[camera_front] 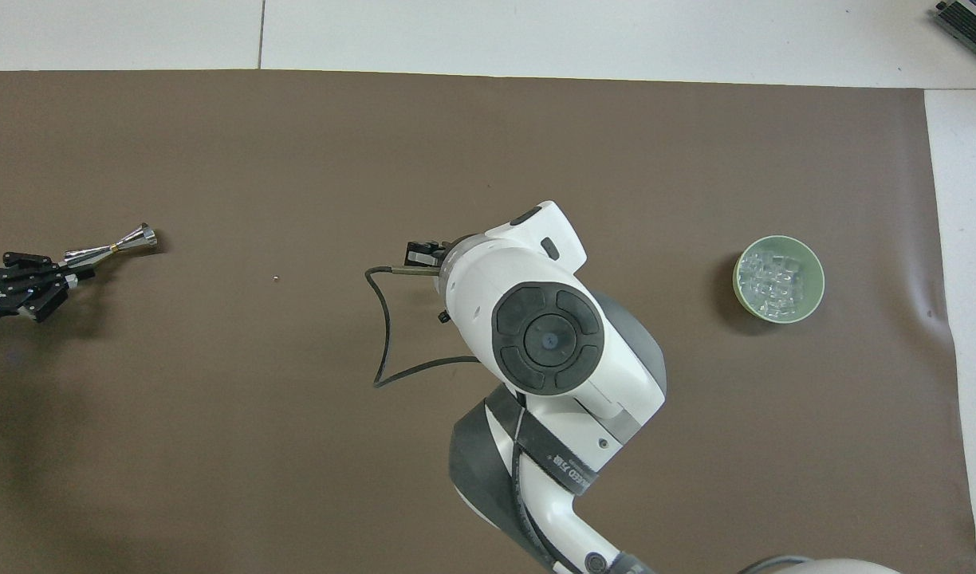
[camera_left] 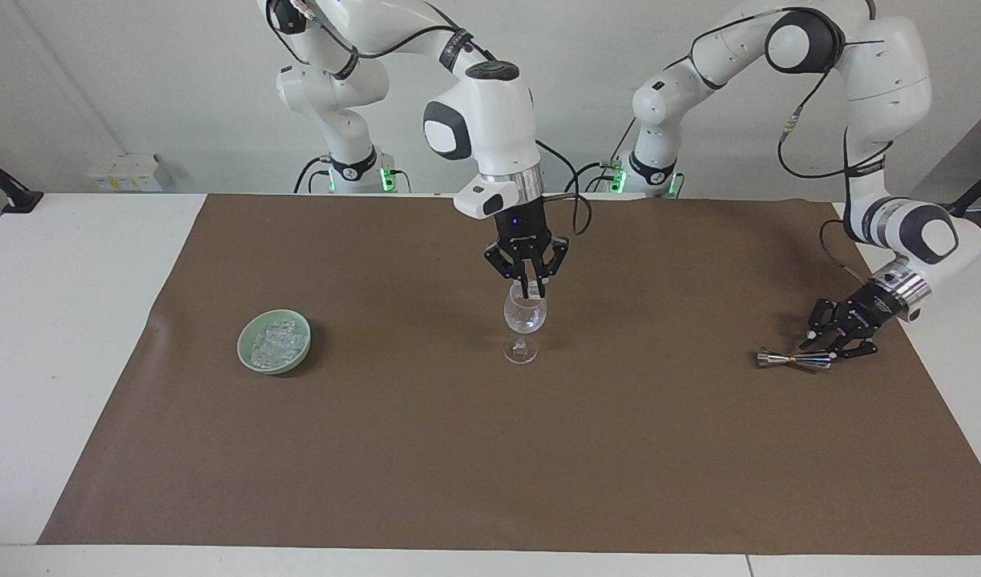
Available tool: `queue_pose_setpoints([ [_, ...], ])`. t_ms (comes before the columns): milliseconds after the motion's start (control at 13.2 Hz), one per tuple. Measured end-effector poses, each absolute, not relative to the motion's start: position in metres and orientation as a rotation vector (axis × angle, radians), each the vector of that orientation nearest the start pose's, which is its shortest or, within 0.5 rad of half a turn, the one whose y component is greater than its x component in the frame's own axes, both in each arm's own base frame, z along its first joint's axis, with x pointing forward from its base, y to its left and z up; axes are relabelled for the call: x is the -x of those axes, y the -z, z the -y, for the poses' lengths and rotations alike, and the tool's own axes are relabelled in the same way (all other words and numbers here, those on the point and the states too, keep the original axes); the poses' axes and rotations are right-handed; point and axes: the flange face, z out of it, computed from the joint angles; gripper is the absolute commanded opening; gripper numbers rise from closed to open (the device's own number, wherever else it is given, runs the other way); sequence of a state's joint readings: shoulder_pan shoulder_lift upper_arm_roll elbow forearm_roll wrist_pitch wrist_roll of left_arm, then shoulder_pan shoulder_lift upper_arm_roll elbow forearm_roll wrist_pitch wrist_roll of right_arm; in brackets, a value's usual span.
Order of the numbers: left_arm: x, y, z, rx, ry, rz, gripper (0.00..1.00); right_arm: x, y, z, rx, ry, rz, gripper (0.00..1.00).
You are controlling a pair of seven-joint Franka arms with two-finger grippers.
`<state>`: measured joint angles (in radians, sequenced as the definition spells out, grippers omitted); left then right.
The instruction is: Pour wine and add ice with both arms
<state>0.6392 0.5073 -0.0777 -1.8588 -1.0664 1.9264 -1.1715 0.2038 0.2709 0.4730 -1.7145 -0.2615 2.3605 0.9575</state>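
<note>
Two hands work here: the left hand [camera_left: 833,346] is clamped on one cone of a shiny metal jigger [camera_left: 793,360] near the tabletop's [camera_left: 90,320] left-arm edge. The right hand [camera_left: 530,287], fingertips slightly apart, hangs over the clear stemmed glass [camera_left: 524,324], which its arm hides from overhead. Glassy ice [camera_left: 276,343] fills a round green bowl [camera_left: 254,365] toward the right-arm edge.

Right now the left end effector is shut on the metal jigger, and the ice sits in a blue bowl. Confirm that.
Not quite: the bowl holding the ice is pale green, not blue, as the facing view shows. The left end effector is indeed shut on the metal jigger.
</note>
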Motion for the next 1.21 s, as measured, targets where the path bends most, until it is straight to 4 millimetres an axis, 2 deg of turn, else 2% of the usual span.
queue_pose_setpoints([
  [227,-0.558,-0.261,-0.283,-0.863,0.793,-2.07,0.0,-0.539,-0.486,-0.391,2.86,0.513,-0.248,0.13],
  [455,-0.57,-0.289,-0.29,-0.999,0.75,-2.069,0.0,-0.539,-0.486,-0.391,2.861,0.513,-0.25,0.14],
  [531,-0.574,-0.299,-0.292,-1.054,0.729,-2.072,0.0,-0.539,-0.486,-0.391,2.861,0.513,-0.25,0.2],
  [682,-0.582,-0.316,-0.291,-1.173,0.684,-2.077,0.0,-0.539,-0.486,-0.391,2.861,0.513,-0.25,0.49],
  [758,-0.585,-0.323,-0.287,-1.241,0.661,-2.071,0.0,-0.539,-0.486,-0.39,2.861,0.513,-0.25,0.58],
  [834,-0.588,-0.329,-0.281,-1.313,0.636,-2.059,0.0,-0.54,-0.486,-0.39,2.861,0.513,-0.25,0.66],
  [985,-0.593,-0.341,-0.266,-1.47,0.588,-2.024,0.0,-0.54,-0.486,-0.39,2.861,0.513,-0.25,0.73],
  [1061,-0.596,-0.348,-0.257,-1.555,0.558,-1.997,0.0,-0.54,-0.486,-0.39,2.861,0.513,-0.25,0.81],
  [1137,-0.6,-0.356,-0.249,-1.632,0.518,-1.967,0.0,-0.54,-0.486,-0.39,2.861,0.513,-0.25,0.99],
  [1213,-0.604,-0.363,-0.241,-1.709,0.466,-1.945,0.0,-0.54,-0.486,-0.39,2.861,0.513,-0.25,1.0],
])
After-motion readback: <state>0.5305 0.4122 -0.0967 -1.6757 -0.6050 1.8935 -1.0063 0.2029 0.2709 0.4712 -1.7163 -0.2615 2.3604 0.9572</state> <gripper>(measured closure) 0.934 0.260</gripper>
